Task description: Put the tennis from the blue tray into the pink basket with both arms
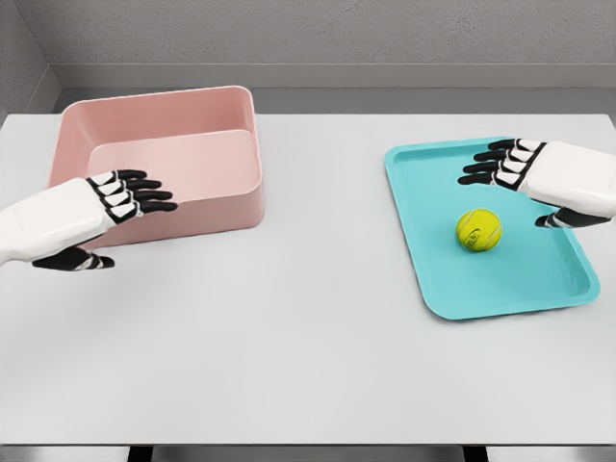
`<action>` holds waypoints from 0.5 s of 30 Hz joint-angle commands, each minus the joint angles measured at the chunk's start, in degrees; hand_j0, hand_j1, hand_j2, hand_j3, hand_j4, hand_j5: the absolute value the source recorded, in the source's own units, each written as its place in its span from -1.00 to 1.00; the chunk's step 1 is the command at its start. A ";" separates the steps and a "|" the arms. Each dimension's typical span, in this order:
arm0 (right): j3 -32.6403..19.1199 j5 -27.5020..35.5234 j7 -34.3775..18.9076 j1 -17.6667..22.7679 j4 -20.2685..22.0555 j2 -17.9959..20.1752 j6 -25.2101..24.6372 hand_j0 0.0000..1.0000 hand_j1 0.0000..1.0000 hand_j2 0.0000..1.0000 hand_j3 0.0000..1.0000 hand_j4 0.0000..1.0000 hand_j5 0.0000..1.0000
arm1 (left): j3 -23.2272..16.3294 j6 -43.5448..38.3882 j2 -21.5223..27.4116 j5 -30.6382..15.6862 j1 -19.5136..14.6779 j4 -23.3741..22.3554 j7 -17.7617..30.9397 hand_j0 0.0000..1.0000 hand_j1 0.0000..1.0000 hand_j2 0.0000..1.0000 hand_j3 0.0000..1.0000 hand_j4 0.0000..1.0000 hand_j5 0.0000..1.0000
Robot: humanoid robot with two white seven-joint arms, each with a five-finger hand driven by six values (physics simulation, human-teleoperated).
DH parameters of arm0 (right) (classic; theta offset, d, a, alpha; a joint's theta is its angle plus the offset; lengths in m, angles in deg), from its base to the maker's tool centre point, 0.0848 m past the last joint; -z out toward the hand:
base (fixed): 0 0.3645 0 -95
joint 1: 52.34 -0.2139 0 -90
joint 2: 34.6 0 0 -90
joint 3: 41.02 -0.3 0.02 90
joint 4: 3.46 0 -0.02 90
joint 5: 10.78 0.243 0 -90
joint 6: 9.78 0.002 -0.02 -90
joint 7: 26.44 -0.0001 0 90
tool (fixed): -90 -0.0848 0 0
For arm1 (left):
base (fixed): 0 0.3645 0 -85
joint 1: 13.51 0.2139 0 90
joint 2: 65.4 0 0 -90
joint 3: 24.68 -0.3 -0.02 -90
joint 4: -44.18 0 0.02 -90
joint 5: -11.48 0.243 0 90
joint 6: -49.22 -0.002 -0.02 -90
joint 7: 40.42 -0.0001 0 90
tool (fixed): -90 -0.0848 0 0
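Yellow tennis ball (pixel 478 231) on blue tray (pixel 423 279), right of frame, just below right hand (pixel 539 183) fingers (pixel 486 166); both hands open, empty; left hand (pixel 91 217) overlaps pink basket (pixel 192 106).

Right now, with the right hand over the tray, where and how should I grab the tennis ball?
The tennis ball is round, so no part is favoured: wrap the fingers around its middle. It sits free on the blue tray floor, away from the rim. Probably best to come down from above with the open right hand, which hovers just up and right of it.
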 commanded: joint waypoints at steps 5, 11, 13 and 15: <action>-0.14 -0.42 -6.32 1.23 -2.51 -4.41 -0.04 1.00 1.00 1.00 1.00 1.00 1.00 | -0.10 -0.04 3.24 -0.01 1.76 0.03 1.54 1.00 1.00 1.00 1.00 1.00 1.00; -0.23 0.72 -18.99 1.05 -11.48 -12.33 -0.04 1.00 1.00 1.00 1.00 1.00 1.00 | -2.12 -0.04 4.21 0.95 1.93 0.03 2.07 1.00 1.00 1.00 1.00 1.00 1.00; -0.23 0.63 -19.16 0.97 -13.76 -13.82 -0.04 1.00 1.00 1.00 1.00 1.00 1.00 | -3.35 -0.04 4.29 1.30 1.93 0.03 2.95 1.00 1.00 1.00 1.00 1.00 1.00; -0.41 0.55 -19.25 0.53 -15.26 -14.88 -0.04 1.00 1.00 1.00 1.00 1.00 1.00 | -4.76 -0.04 4.47 1.22 1.93 -0.06 3.92 1.00 1.00 1.00 1.00 1.00 1.00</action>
